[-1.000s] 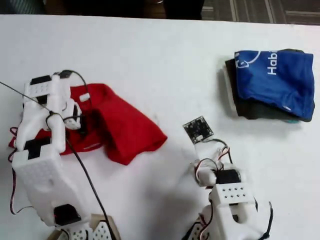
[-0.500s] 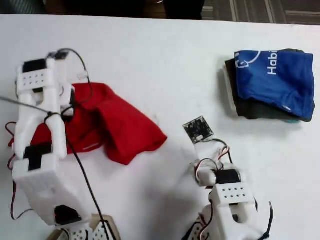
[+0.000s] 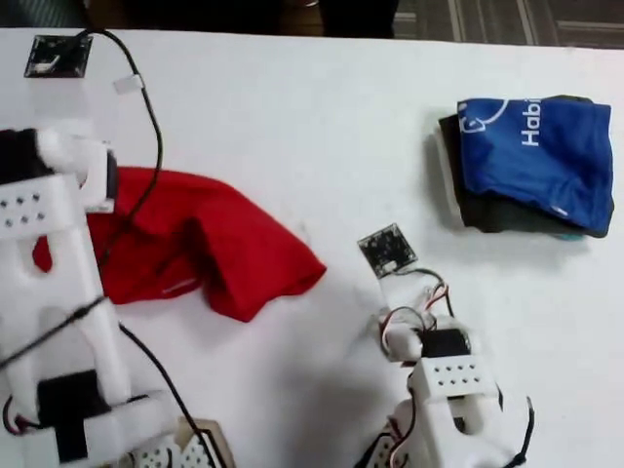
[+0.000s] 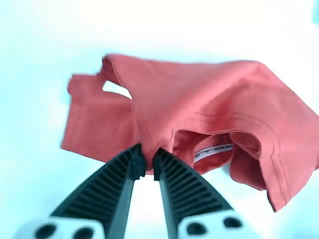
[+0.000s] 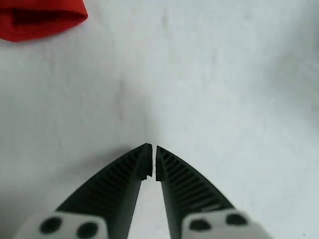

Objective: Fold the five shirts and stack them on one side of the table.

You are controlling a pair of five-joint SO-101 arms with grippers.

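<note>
A crumpled red shirt (image 3: 219, 244) lies left of the table's middle, its left part under my raised left arm (image 3: 49, 253). In the left wrist view my left gripper (image 4: 148, 162) is shut, and a ridge of the red shirt (image 4: 199, 104) runs up to its tips, pinched there. The shirt's neck label shows beside the tips. My right gripper (image 5: 153, 162) is shut with nothing in it, low over bare table, with a corner of the red shirt (image 5: 40, 17) far ahead. A stack of folded shirts (image 3: 531, 161), blue on top of dark ones, sits at the right.
The right arm (image 3: 444, 375) stands at the near edge with its camera board (image 3: 387, 252) pointing at the middle. Cables (image 3: 146, 107) trail from the left arm over the shirt. White tabletop (image 3: 322, 117) stretches between the shirt and the stack.
My left arm has risen from the red shirt and swung up toward the far left, drawing the shirt's left part with it. The right arm and the stack have not moved.
</note>
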